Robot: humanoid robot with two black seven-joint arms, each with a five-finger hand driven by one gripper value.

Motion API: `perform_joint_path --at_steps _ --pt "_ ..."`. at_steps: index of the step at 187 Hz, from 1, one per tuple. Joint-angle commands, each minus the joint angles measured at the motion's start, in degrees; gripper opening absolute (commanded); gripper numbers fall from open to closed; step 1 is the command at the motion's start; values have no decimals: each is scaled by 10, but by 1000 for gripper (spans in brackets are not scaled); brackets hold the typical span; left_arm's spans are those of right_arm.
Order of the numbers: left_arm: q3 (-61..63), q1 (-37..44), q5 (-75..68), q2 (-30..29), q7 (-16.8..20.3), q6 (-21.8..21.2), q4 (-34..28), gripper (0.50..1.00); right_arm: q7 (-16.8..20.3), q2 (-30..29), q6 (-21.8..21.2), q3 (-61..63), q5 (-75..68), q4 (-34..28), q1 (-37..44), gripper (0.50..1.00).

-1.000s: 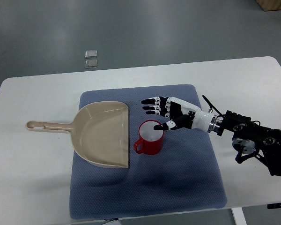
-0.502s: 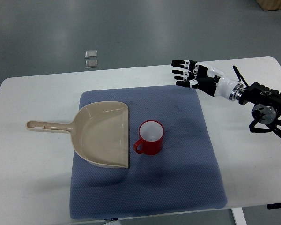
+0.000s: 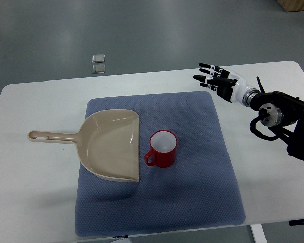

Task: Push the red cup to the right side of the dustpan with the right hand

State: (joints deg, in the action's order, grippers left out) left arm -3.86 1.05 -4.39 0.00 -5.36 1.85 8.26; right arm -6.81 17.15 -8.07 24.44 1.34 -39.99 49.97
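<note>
Top view shows you the glossy red ceramic cup (image 3: 163,148) standing upright on the blue-grey fabric mat (image 3: 192,202), just beside the straight right edge of the beige plastic dustpan (image 3: 109,144), handle towards it. Your right hand (image 3: 218,81) hovers well apart, over the mat's far right corner, fingers (image 3: 205,66) spread and holding nothing. The push looks finished, since the cup already sits on the dustpan's right. Your next move is likely only parking the arm clear.

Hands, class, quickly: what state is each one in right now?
Right hand: open, fingers spread, holding nothing.
Left hand: not in view.
</note>
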Motion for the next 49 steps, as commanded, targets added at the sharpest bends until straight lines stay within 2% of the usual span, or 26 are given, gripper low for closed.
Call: perform_joint_path --at_steps 1,49 --pt "0 0 0 0 0 0 0 1000 -1 0 -5 3 0 0 0 934" --pt "0 0 0 0 0 0 0 1000 -7 0 -7 4 -1 -1 0 934"
